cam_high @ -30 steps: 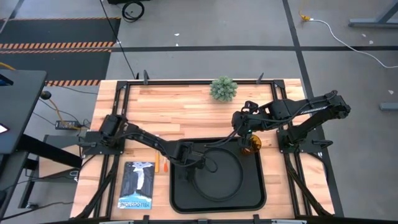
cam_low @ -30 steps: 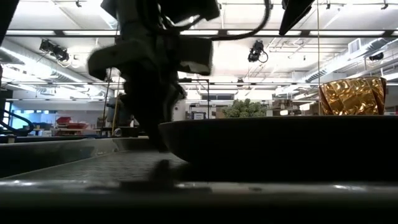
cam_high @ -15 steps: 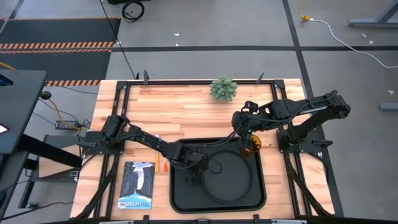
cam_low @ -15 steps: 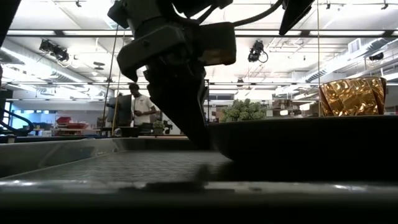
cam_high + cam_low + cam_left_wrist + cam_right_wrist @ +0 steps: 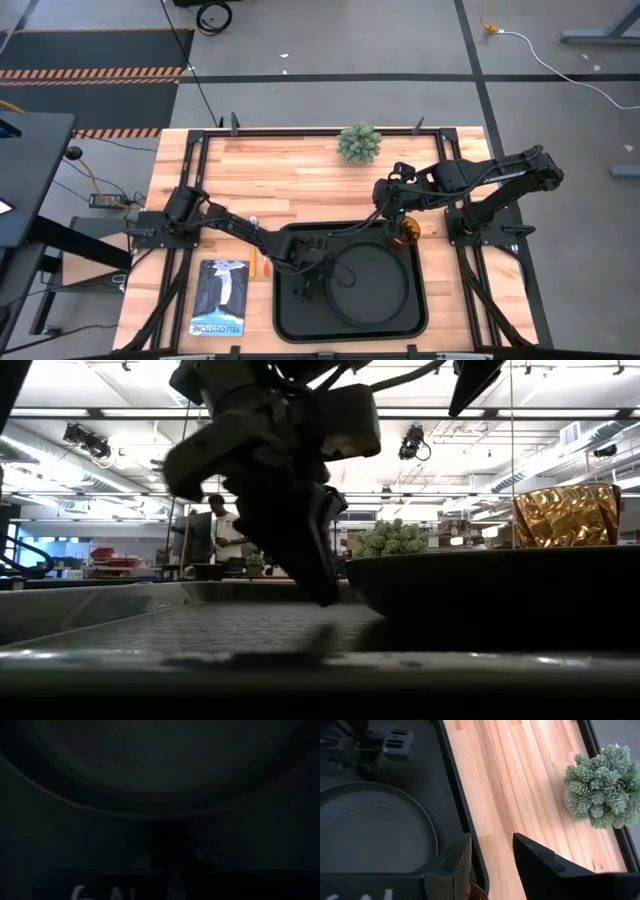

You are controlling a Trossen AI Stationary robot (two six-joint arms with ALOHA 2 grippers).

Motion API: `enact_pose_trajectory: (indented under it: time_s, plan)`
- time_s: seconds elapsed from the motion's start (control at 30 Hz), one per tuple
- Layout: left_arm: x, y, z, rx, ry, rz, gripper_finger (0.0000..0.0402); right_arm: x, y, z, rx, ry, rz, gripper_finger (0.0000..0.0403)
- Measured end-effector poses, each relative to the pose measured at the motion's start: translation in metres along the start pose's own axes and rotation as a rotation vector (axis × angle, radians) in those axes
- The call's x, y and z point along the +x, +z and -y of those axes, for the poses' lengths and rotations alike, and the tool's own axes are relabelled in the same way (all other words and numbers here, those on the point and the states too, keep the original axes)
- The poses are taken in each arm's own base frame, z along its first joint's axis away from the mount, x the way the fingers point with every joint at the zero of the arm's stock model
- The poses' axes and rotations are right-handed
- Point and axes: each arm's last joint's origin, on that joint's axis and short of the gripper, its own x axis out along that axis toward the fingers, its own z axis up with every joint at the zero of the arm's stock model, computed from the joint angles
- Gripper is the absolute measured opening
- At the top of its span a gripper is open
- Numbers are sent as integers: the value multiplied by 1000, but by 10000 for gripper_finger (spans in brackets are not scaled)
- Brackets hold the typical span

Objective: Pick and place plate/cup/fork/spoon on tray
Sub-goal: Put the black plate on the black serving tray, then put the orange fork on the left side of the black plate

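Plate [image 5: 372, 281] inside tray [image 5: 292, 322]; left hand [image 5: 308, 281] beside its rim, grip unclear; right hand [image 5: 388, 205] parted above cup [image 5: 406, 232]

A light wooden table [image 5: 300, 180] carries a black rectangular tray [image 5: 292, 325] at its near edge, a dark booklet [image 5: 219, 297] and orange-handled cutlery [image 5: 253, 262] beside it, and a small green potted plant [image 5: 359, 143] at the far edge.

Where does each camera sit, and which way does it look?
High: above table, facing down at a slant; both arms, tray, plate.
Low: table height, facing level across tray; left gripper beside plate.
Left wrist: on left arm, close to plate; dark.
Right wrist: on right arm, facing down past open right gripper; plant.
Shared: all show the plate.
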Motion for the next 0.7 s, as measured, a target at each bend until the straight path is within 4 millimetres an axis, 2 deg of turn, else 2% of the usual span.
enact_pose_trajectory:
  time_s: [0.13, 0.37, 0.7]
  plan:
    - [-10, -1, 5, 4, 25, -21, 38, 0, 0, 0, 2, 0, 0, 153]
    - [-38, -7, 26, 45, 236, -91, 38, 0, 1, 0, 13, 2, 8, 153]
    - [-78, -30, 53, 102, 451, -238, 38, 0, 3, -1, 26, 9, 29, 153]
